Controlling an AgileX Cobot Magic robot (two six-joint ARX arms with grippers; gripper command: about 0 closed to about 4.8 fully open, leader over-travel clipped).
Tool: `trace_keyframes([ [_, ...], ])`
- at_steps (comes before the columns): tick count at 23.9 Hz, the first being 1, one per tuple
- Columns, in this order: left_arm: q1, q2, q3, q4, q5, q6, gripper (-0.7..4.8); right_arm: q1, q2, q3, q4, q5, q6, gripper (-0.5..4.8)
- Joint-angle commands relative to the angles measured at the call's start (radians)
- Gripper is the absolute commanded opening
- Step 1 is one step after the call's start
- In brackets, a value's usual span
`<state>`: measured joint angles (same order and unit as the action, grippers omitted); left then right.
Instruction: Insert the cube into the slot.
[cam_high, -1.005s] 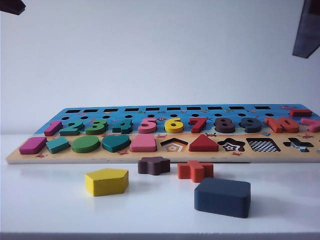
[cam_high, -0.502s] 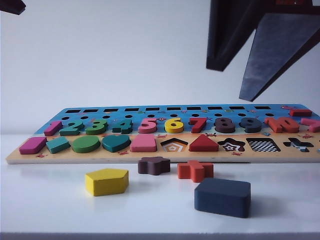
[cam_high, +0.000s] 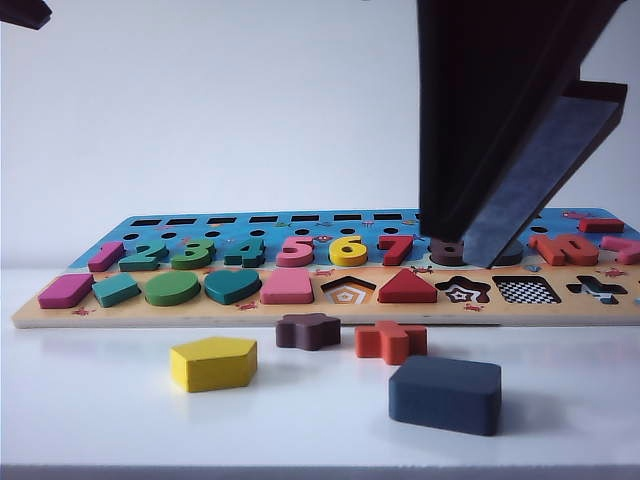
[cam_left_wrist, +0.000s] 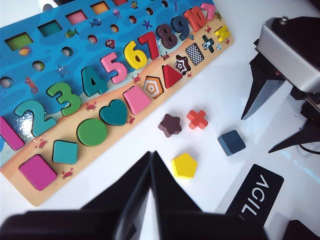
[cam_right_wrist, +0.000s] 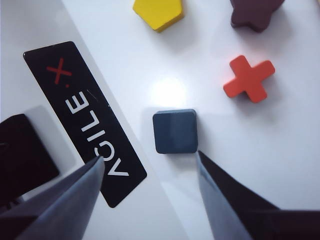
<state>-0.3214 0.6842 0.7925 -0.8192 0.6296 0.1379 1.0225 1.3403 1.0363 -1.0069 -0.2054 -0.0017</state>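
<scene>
- Cube (cam_high: 445, 395): one dark navy-grey block is lying flat on the white table (cam_high: 100, 420), in front of the puzzle board (cam_high: 300, 312) and apart from it, with nothing gripping it.
- Slot (cam_high: 527, 290): one checkered recess is sitting open in the board's front row, between the star-shaped recess (cam_high: 462, 290) and the cross-shaped recess (cam_high: 597, 288).
- Right gripper (cam_right_wrist: 150, 170) is hanging above the cube with its two fingers spread wide apart, holding nothing; in the right wrist view the cube is showing between the fingertips, though not touching either.
- Three other loose pieces are lying on the table near the cube: one orange cross block (cam_high: 390, 341), one dark maroon star block (cam_high: 308, 330) and one yellow pentagon block (cam_high: 213, 362).
- Four recesses in the front row are standing unfilled, counting the pentagon recess (cam_high: 348, 291); seven shapes are sitting seated in that row.
- Left gripper (cam_left_wrist: 151, 165) is hovering high over the near side of the table, well apart from the cube, its two fingers pressed together with nothing between them.
</scene>
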Motion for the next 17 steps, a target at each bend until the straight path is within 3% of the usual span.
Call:
trace_keyframes([
  [1, 0.0, -0.002, 0.005, 0.018, 0.006, 0.001, 0.09, 0.002, 0.007, 0.003, 0.023, 0.003, -0.031, 3.68],
  [17, 0.0, -0.002, 0.005, 0.018, 0.006, 0.001, 0.1, 0.002, 0.139, 0.003, 0.042, 0.053, 0.004, 3.84],
])
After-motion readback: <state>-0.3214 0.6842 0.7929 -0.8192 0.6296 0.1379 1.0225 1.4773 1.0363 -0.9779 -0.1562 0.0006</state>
